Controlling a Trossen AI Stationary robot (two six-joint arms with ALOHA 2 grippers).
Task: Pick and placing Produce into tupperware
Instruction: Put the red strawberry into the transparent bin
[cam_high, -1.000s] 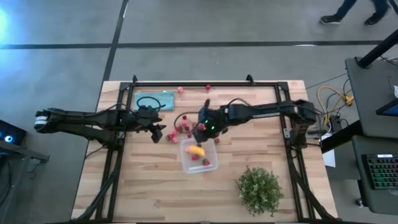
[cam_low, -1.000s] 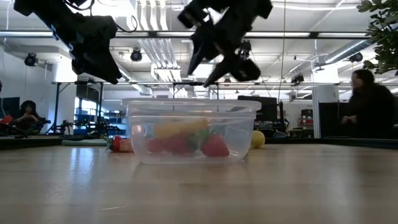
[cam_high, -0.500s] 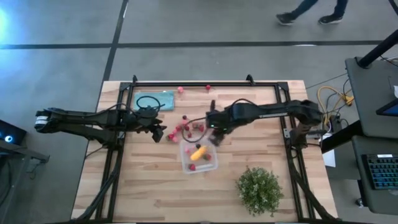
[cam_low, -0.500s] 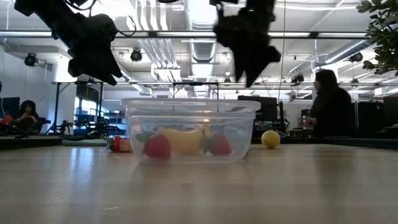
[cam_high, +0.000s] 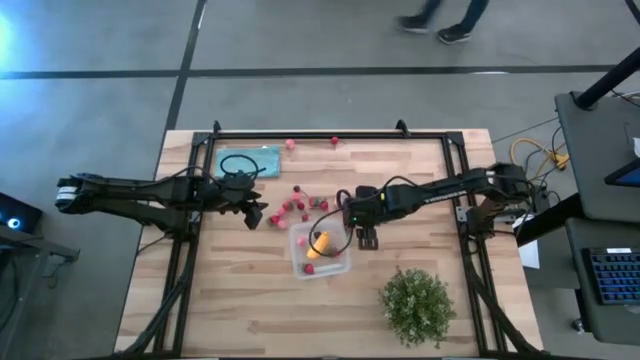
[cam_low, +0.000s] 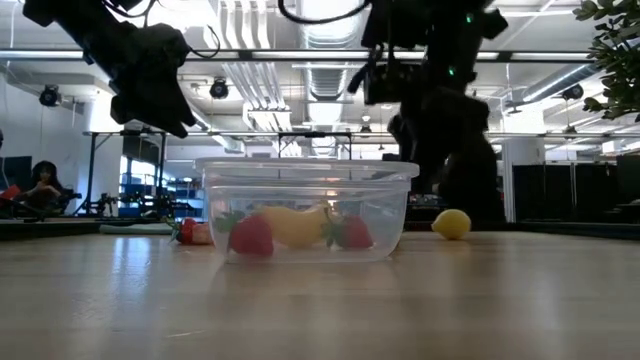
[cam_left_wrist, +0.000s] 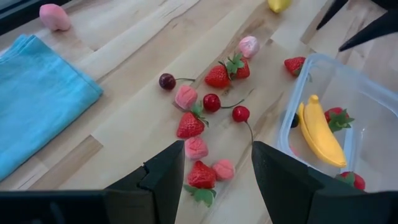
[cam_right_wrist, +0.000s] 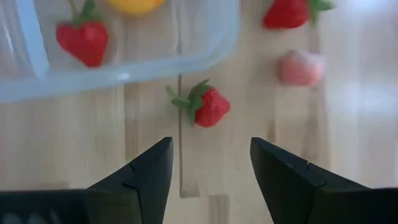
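Note:
The clear tupperware (cam_high: 320, 251) stands mid-table and holds a yellow banana (cam_left_wrist: 319, 132) and strawberries (cam_right_wrist: 83, 40). More produce, red and pink pieces (cam_high: 298, 205), lies on the wood on its far left side. My right gripper (cam_right_wrist: 211, 146) is open. It points down over the table just off the tupperware's right side (cam_high: 365, 238), with a loose strawberry (cam_right_wrist: 211, 107) ahead of its fingers. My left gripper (cam_left_wrist: 217, 150) hangs open above the scattered pieces (cam_high: 256, 216) and touches none of them.
A teal cloth (cam_high: 250, 161) lies at the far left. A green leafy bush (cam_high: 416, 306) stands near the front right. A small yellow piece (cam_low: 452, 223) lies behind the tupperware. Black frame rails run along the table's sides.
My right gripper has left the tupperware's far side for a spot just off its right side. It has sunk lower and rolled about its own axis. The small yellow piece behind the tupperware has rolled toward the table's right. My left gripper has kept its place.

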